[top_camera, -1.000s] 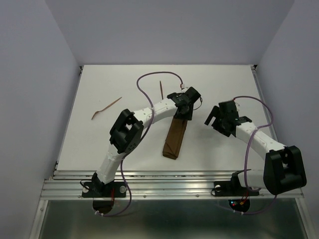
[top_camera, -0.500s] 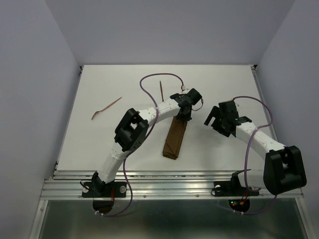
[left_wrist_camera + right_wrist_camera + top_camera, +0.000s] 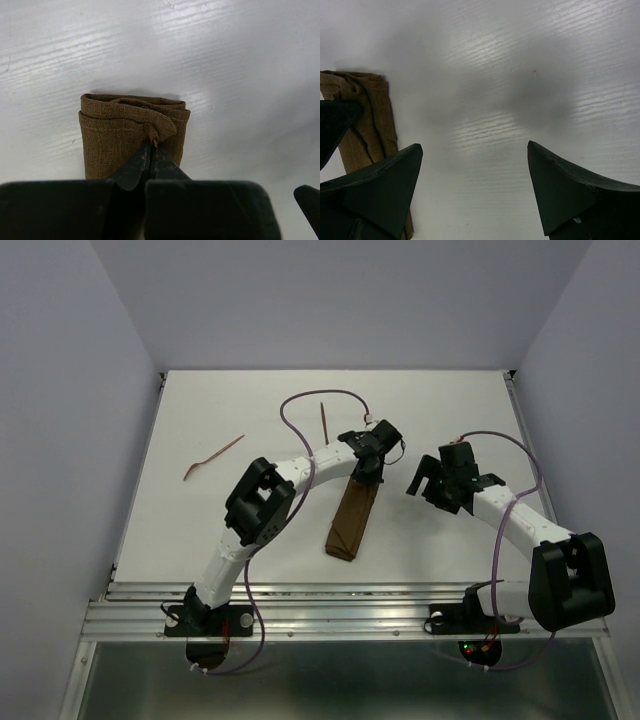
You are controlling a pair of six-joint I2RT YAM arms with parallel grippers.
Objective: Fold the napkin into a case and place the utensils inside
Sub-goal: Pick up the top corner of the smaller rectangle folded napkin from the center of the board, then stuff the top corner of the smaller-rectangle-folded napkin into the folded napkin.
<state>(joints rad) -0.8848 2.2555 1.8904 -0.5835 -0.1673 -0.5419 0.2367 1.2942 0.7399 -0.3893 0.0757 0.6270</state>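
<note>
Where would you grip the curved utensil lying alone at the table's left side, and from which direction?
Grip the curved utensil at mid-shaft, coming straight down from above and closing across its diagonal. It is thin and lies flat on the table, with bare surface on both sides, so probably only a top pinch gets purchase.

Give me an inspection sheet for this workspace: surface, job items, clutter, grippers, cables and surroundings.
Surface: white table, no marks seen.
Job's things: case folded into a narrow brown pouch at mid-table. Utensils both outside it, one at far left, the other beyond the case's far end.
Clutter: nothing seen.
Grippers: left gripper shut, pinching a fold at the case's far end. Right gripper open, over bare table beside the case.
Cables: purple cables loop off each arm, clear of the case.
Surroundings: pale walls on three sides, metal rail at the near edge.
</note>
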